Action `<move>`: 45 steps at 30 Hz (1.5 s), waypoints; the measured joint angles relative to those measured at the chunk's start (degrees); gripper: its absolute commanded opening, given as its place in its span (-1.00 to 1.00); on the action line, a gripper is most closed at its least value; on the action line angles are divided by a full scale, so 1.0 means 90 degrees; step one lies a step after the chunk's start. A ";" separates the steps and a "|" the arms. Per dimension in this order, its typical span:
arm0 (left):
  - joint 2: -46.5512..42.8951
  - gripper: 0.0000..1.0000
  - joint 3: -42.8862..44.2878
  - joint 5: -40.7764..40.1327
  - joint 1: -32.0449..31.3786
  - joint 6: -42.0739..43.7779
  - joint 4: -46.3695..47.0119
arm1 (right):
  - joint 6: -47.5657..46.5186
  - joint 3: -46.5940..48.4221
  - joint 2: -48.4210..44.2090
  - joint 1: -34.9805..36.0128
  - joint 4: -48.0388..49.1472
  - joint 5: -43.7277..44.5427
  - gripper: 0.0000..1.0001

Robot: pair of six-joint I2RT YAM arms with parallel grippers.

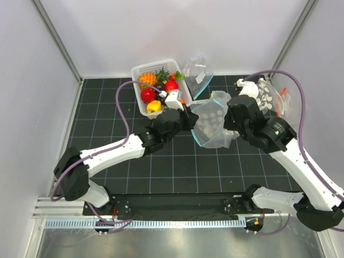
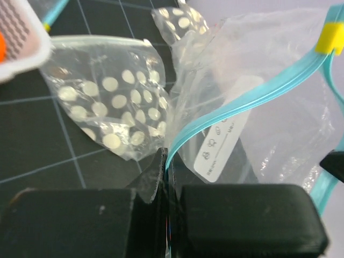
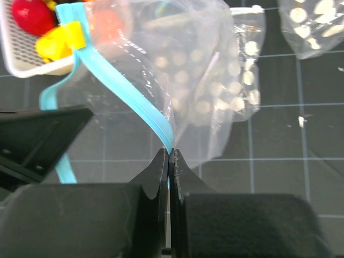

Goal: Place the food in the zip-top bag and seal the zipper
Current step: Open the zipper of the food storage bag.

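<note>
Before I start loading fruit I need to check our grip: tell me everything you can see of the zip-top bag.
The zip-top bag is clear, crinkled, floppy plastic with a teal-blue zipper strip and a yellow slider. A white printed label shows just under the strip. It is held between the left gripper and right gripper, each shut on its mouth edge. It looks empty.

Bright even light, faint shadows, sheen on zip-top bag (image 2: 279,123), foreground blurred

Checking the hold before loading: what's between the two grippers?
The zip-top bag spans the gap between the left gripper and right gripper, both shut on its zipper; the top view shows it, a dotted bag showing through.
</note>
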 measured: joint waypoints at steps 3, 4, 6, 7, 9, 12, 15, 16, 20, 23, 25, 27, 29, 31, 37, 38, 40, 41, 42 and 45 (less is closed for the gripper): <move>0.0510 -1.00 -0.0017 0.0257 0.0000 -0.0308 0.0342 | -0.0005 0.0214 0.0372 0.0000 -0.0350 0.0231 -0.88; 0.0673 -1.00 -0.0034 0.0338 0.0000 -0.0359 0.0403 | -0.0002 0.0185 0.0454 0.0000 -0.0469 0.0287 -0.88; 0.0918 -1.00 -0.0119 0.0437 0.0000 -0.0432 0.0510 | 0.0002 0.0049 0.0539 0.0000 -0.0559 0.0379 -0.89; 0.1003 -1.00 -0.0197 0.0457 0.0000 -0.0452 0.0549 | 0.0010 -0.0056 0.0563 0.0000 -0.0595 0.0423 -0.89; 0.1095 -1.00 -0.0338 0.0403 0.0000 -0.0452 0.0534 | 0.0029 -0.0296 0.0580 0.0000 -0.0597 0.0481 -0.98; 0.1234 -1.00 -0.0406 0.0185 0.0000 -0.0325 0.0466 | 0.0061 -0.0520 0.0593 0.0000 -0.0614 0.0544 -0.98; 0.1443 -1.00 -0.0372 -0.0005 0.0000 -0.0199 0.0440 | 0.0087 -0.0457 0.0668 0.0000 -0.0736 0.0811 -0.98; 0.1530 -1.00 -0.0367 -0.0051 0.0000 -0.0168 0.0437 | 0.0102 -0.0391 0.0746 0.0000 -0.0816 0.0935 -0.98; 0.1831 -0.92 -0.0350 -0.0199 -0.0056 -0.0095 0.0447 | 0.0129 -0.0277 0.1117 0.0000 -0.0869 0.1151 -0.98; 0.1991 -0.51 -0.0270 -0.0287 -0.0114 0.0058 0.0444 | 0.0104 -0.0406 0.1178 0.0000 -0.0690 0.1158 -0.97; 0.2016 -0.28 -0.0240 -0.0291 -0.0126 0.0187 0.0452 | 0.0078 -0.0559 0.1090 0.0000 -0.0522 0.1132 -0.97; 0.2016 0.11 -0.0192 -0.0291 -0.0114 0.0267 0.0449 | 0.0066 -0.0695 0.1003 0.0000 -0.0325 0.1061 -0.96; 0.2016 0.59 -0.0109 -0.0257 -0.0112 0.0406 0.0447 | 0.0053 -0.0843 0.0971 0.0000 -0.0100 0.0952 -0.98; 0.2016 0.64 -0.0044 -0.0211 -0.0097 0.0527 0.0471 | 0.0068 -0.0971 0.1027 0.0000 0.0092 0.0894 -0.98; 0.1559 0.94 -0.0163 0.0100 0.0097 0.0755 0.0296 | 0.0228 -0.1027 0.1581 0.0000 0.0478 0.1052 -0.99; 0.1387 0.99 -0.0214 0.0189 0.0202 0.0755 0.0189 | 0.0250 -0.1027 0.1661 0.0000 0.0522 0.1110 -0.99; 0.1061 0.99 -0.0274 0.0267 0.0427 0.0767 0.0039 | 0.0291 -0.1027 0.1787 0.0000 0.0588 0.1207 -0.99; 0.0891 0.99 -0.0291 0.0274 0.0544 0.0814 -0.0056 | 0.0321 -0.1027 0.1834 0.0000 0.0612 0.1246 -0.99; 0.0726 0.99 -0.0291 0.0272 0.0653 0.0848 -0.0148 | 0.0345 -0.1027 0.1855 -0.0002 0.0634 0.1277 -0.99; 0.0376 1.00 -0.0287 0.0301 0.1030 0.0891 -0.0277 | 0.0423 -0.1025 0.1853 -0.0015 0.0719 0.1375 -0.98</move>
